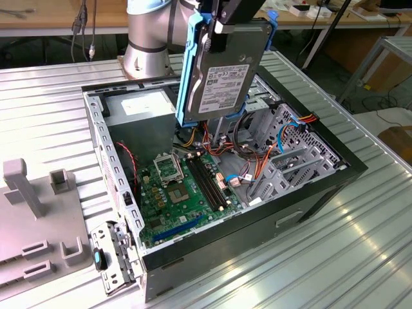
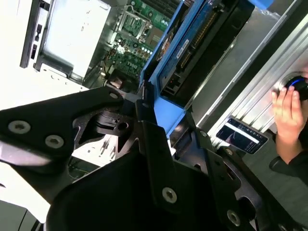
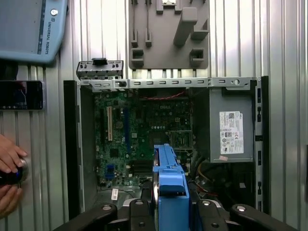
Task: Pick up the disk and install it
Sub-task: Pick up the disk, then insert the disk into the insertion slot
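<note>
The gripper (image 1: 222, 32) is clenched on the disk (image 1: 225, 80), held on edge above the far side of the open computer case (image 1: 309, 196), so pickup looks done, and installing calls for a squarely aligned descent.

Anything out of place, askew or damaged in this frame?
Nothing looks damaged or spilled. The disk hangs upright in the gripper above the open computer case, not yet seated. A metal bracket sits outside the case at one corner, and a person's hand is beside the case.
</note>
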Motion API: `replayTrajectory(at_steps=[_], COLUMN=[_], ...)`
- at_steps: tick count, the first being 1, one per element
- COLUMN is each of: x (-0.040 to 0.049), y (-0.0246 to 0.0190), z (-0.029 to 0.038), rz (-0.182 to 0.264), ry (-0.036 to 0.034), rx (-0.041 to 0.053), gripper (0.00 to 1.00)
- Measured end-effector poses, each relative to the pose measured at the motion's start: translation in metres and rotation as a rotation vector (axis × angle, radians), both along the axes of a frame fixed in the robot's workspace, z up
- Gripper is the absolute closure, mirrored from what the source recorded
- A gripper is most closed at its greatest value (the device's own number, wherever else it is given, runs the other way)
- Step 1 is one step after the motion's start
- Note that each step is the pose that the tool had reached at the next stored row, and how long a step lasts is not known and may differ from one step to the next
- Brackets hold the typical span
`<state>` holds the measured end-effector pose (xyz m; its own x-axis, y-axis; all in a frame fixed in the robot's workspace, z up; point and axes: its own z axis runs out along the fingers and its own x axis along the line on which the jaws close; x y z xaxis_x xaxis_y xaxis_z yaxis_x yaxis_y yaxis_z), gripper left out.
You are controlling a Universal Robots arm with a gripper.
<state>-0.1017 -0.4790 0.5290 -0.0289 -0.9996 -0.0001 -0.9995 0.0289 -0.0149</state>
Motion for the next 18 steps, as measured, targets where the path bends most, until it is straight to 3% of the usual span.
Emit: replayTrajectory(at_steps=[18], x=[0.0], y=[-0.0001], z=[0.0], rz=[0.0], ry=[0.0], rx=[0.0046], gripper=[0.63])
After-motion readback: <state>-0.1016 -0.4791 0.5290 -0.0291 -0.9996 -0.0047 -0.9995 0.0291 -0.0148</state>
